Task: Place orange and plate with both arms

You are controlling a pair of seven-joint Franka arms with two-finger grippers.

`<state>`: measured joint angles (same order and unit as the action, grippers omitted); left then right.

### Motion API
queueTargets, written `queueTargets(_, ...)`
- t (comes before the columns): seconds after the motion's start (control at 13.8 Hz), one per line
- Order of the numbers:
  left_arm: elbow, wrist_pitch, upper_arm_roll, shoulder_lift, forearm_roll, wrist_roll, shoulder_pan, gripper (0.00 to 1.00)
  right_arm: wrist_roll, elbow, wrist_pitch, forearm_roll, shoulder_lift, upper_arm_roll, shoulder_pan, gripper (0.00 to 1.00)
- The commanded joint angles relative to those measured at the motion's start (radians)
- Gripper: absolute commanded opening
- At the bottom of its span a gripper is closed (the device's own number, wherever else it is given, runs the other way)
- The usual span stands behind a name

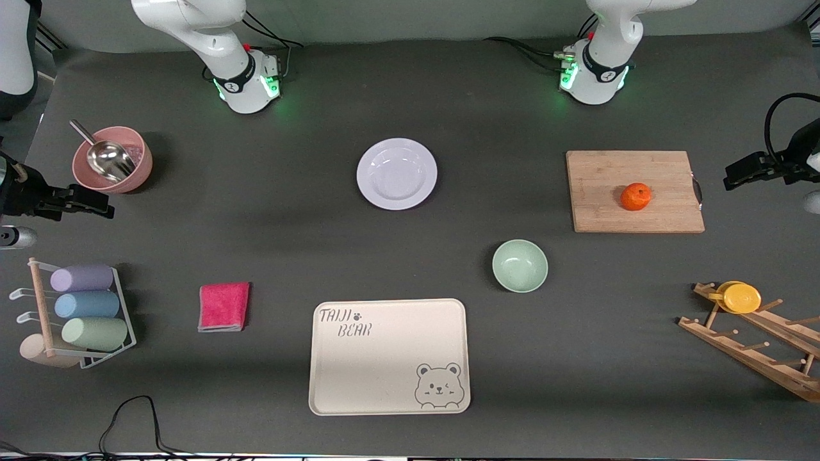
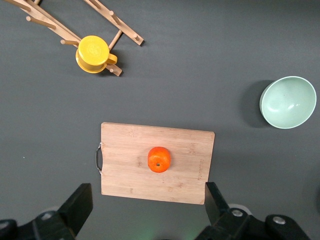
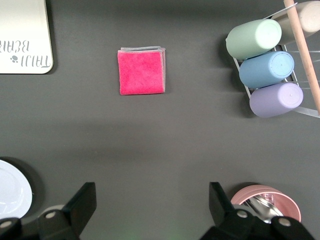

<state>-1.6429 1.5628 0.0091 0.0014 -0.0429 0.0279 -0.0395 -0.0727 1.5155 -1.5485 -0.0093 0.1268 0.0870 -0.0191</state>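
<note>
Orange picking comes first, I judge: the left hand hangs wide open and empty over the small round bright-orange fruit on the wooden cutting board, so descend straight and centred, closing gently. The right hand, equally spread and empty, hovers over bare dark surface some way from the round pale lavender plate; it should grip the rim.

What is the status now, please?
Left gripper open above the board, right gripper open, both empty. Orange on board. Plate bare on table. Nothing blocking.
</note>
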Motion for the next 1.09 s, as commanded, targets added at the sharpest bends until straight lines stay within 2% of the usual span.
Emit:
queueTargets(0.0, 0.032, -0.033, 0.025, 0.012, -0.011, 0.003, 0.023, 1.00, -0.007, 0.005, 0.007, -0.018, -0.012, 0.004, -0.008, 1.00)
queueTargets(0.65, 0.035, -0.079, 0.037, 0.012, -0.018, -0.003, 0.043, 1.00, 0.005, 0.006, 0.011, -0.012, -0.016, 0.004, -0.010, 1.00)
queueTargets(1.02, 0.031, -0.089, 0.068, 0.003, -0.020, -0.005, 0.056, 1.00, 0.008, 0.061, 0.010, -0.009, -0.073, 0.002, -0.012, 1.00)
